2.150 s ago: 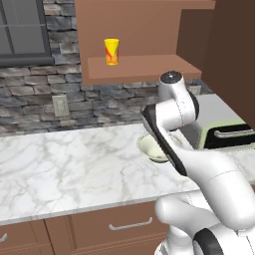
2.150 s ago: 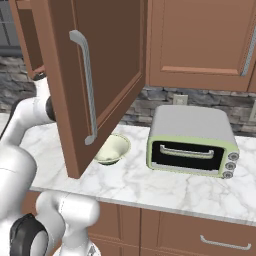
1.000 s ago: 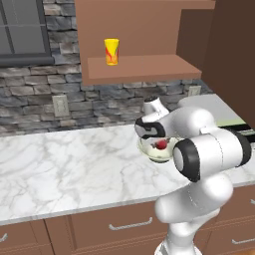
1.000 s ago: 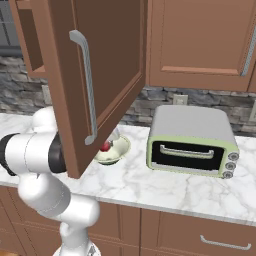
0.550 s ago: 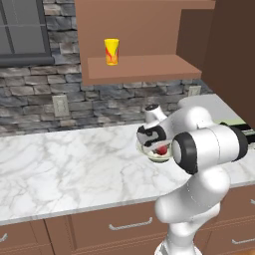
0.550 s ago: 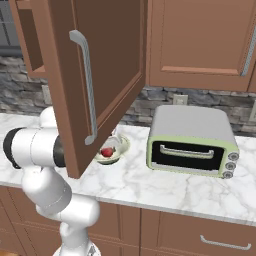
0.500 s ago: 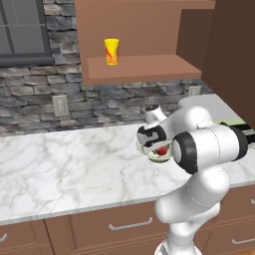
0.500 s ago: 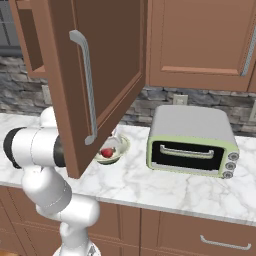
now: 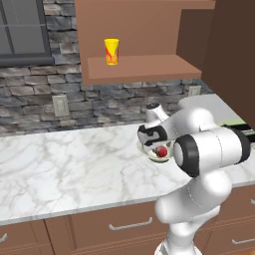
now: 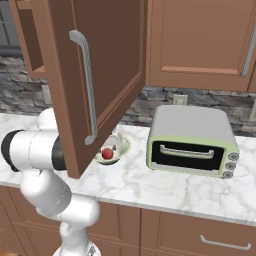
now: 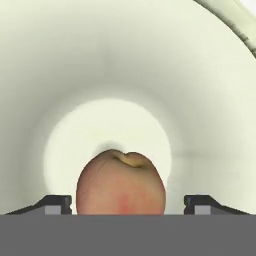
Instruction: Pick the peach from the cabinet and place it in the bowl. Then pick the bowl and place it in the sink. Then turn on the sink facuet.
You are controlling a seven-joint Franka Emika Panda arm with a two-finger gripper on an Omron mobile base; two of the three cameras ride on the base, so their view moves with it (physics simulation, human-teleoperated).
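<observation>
The peach point(image 11: 120, 182) is a small reddish fruit lying on the bottom of the pale cream-green bowl point(image 11: 125, 60). That bowl point(image 9: 150, 155) stands on the marble counter below the cabinet point(image 9: 144, 67). My gripper point(image 11: 127, 200) points down into the bowl and is open; a gap shows between each fingertip point(image 11: 57, 202) and the peach. From the left base view the hand point(image 9: 158, 144) hovers just over the peach point(image 9: 162, 151). In the right base view the peach point(image 10: 107, 153) and bowl point(image 10: 120, 147) peek out past the cabinet door. The sink and the sink facuet are out of view.
A yellow cup point(image 9: 112, 51) stands on the cabinet's shelf ledge. The open cabinet door point(image 10: 100, 60) hangs over the counter beside the bowl. A pale green toaster oven point(image 10: 192, 140) sits to the bowl's right. Drawer fronts run below the counter edge.
The arm came down from higher up and put the peach into the bowl. In the last half second the fingers spread wider, off the peach.
</observation>
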